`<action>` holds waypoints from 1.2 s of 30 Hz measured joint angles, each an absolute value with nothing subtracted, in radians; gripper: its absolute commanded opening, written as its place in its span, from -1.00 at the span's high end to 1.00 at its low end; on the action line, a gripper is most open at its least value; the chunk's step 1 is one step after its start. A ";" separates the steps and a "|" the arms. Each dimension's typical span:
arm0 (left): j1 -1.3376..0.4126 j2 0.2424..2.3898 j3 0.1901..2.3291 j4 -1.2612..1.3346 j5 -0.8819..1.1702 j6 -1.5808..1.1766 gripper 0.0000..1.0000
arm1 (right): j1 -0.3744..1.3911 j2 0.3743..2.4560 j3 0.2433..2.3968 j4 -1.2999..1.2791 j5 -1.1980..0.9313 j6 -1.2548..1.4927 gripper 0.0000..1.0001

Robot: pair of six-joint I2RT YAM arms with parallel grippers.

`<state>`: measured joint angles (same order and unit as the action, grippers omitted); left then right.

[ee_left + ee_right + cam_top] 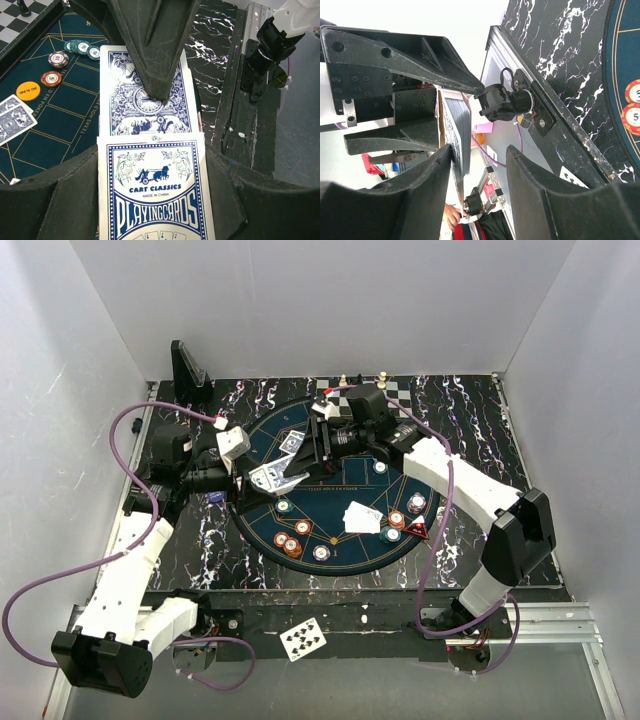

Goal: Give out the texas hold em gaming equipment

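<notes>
The left tool (150, 95) is seen clamped shut on a card box (155, 195) printed with "Cart Classics Playing Cards", from whose open end a deck of cards (145, 112) with blue patterned backs protrudes; one finger (150, 45) of the right tool is pressed flat on the top card. The box is held above the left part of the round mat (345, 535). The right tool (322, 440) is met there from the opposite side, over the upper left of the mat; in its wrist view its fingers (420, 185) are seen parted, with the edge of the protruding cards (457, 130) lying between them, close to one finger and apart from the other, so a grip is not shown. On the mat, two face-down cards (362, 517) are laid near its middle, and another pair (12, 117) is seen toward its upper left. Poker chips (290, 540) in orange and white are grouped at the mat's lower left, more chips (400, 520) lie at its lower right beside a red triangular marker (417, 531), and a yellow disc (27, 90) rests near two orange chips. A chessboard (375, 390) is placed just beyond the mat's far edge. One face-up card (302, 638) lies off the tabletop (480, 430), on the rail between the arm bases, well apart from the mat.
</notes>
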<state>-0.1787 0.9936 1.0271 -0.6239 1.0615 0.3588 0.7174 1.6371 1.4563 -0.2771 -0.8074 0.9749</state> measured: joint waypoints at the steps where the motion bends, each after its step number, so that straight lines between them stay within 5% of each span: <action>1: -0.179 0.991 1.025 -0.623 1.061 0.358 1.00 | 0.715 1.635 1.456 -0.278 -0.807 0.978 -0.05; 23: -0.179 0.962 1.001 -0.619 1.062 0.359 1.00 | 0.650 1.546 1.441 -0.373 -0.759 0.939 0.20; 36: -0.179 0.960 0.996 -0.620 1.062 0.359 1.00 | 0.651 1.546 1.441 -0.339 -0.762 0.967 -0.51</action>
